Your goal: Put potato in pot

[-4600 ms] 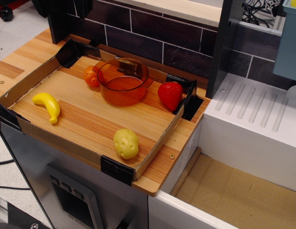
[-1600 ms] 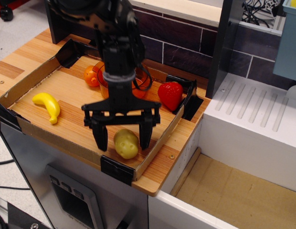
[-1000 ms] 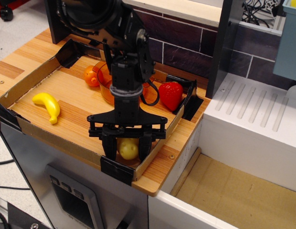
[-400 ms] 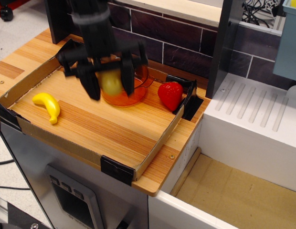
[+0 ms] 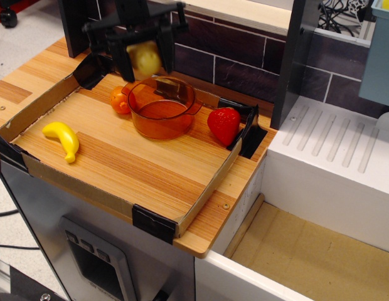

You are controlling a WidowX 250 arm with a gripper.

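The pale yellow-green potato [image 5: 146,59] is held between the black fingers of my gripper [image 5: 144,61], lifted in the air above the back left rim of the pot. The translucent orange-brown pot [image 5: 162,108] stands at the back of the wooden tray [image 5: 119,160], below and slightly right of the gripper. The pot looks to hold nothing. The gripper is shut on the potato.
A yellow banana [image 5: 64,138] lies at the tray's left. A small orange fruit [image 5: 120,100] sits against the pot's left side. A red strawberry [image 5: 224,125] stands right of the pot. A dark brick wall rises behind; a white sink unit [image 5: 332,157] is at the right.
The gripper closed on the potato at the tray's front edge, lifted it, and carried it back and up to above the pot's rim.
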